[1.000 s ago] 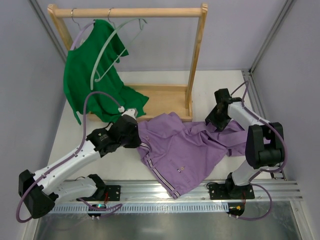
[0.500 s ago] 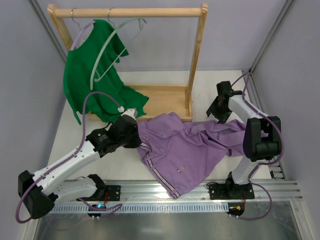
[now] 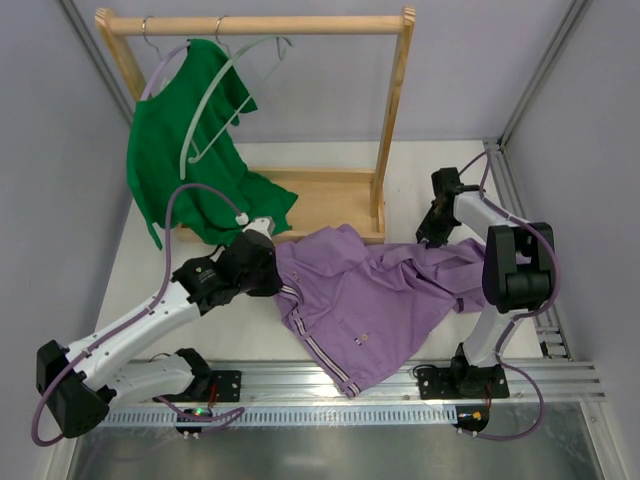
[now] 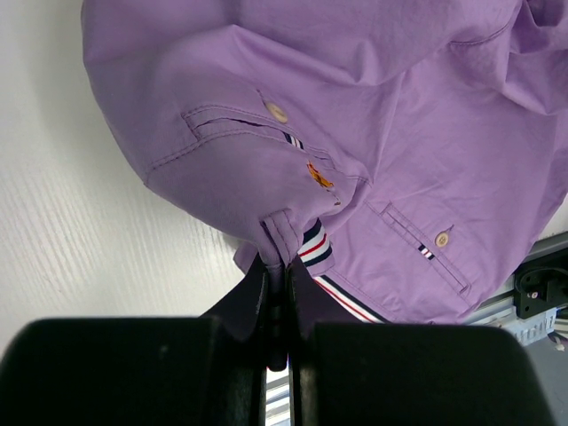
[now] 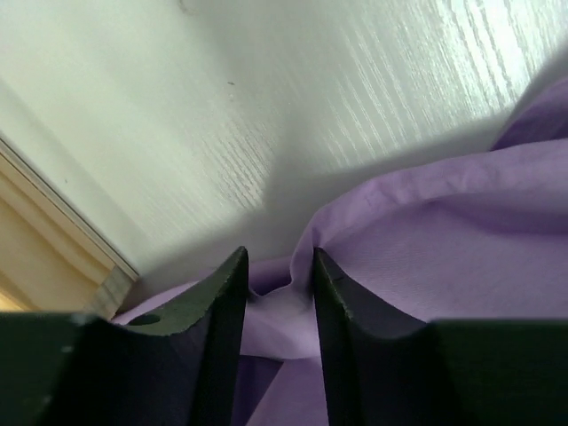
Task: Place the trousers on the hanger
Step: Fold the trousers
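Two grippers are on the trousers (image 3: 370, 290), and only one has moved in the last second. The left gripper (image 4: 277, 275) is as it was, clenched on a belt loop at the striped waistband, left of centre in the top view. The right arm has shifted a little and lowered its tool slightly at the far right end of the cloth, near the rack's foot. The right gripper (image 5: 277, 266) has narrowed from a wider spread; in its own view the jaws now straddle a raised fold of purple fabric, with a slit of cloth showing between them. Whether that fold is pinched or only framed I cannot tell. The trousers lie crumpled on the table (image 3: 440, 170) across the middle of the frame, waistband toward the lower left, legs bunched to the right. The hanger (image 3: 212, 100) hangs from the rail (image 3: 300, 22) at upper left, beside the green shirt (image 3: 170, 150) and well apart from the trousers. My reading is that the task is at an early stage: the right arm is taking a second hold so the two can lift and spread the garment. If the grab catches only a thin ridge, the cloth may slip out on the lift, so the closing needs to finish before any pull.
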Available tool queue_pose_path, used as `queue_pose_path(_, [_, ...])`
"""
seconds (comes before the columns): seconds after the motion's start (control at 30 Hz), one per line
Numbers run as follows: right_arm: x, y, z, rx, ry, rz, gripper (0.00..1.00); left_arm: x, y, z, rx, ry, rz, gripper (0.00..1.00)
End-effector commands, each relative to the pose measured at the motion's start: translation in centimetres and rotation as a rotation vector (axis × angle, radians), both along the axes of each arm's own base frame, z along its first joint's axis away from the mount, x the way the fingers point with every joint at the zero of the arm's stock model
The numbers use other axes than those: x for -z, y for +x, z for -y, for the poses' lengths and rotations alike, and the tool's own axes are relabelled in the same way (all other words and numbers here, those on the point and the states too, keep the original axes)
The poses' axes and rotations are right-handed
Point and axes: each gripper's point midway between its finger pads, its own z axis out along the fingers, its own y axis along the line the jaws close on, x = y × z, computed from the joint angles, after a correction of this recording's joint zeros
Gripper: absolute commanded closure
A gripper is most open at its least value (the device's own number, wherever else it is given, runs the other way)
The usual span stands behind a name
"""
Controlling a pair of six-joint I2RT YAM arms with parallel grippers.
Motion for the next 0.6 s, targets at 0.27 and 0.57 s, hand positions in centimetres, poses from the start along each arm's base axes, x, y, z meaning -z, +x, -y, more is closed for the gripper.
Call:
queue_pose_path(0.27, [-13.4,2.8,7.4,0.097,-0.305,0.251,0.96,-3.6,1.8,-1.7,-0.079,0.058,0.096,1.0])
queue_pose_path(0.57, [-25.5,-3.3,14.2,0.33,-0.503,0.511,0.96,-5.3,2.9,-6.4,-0.23,0.263,0.156,1.0])
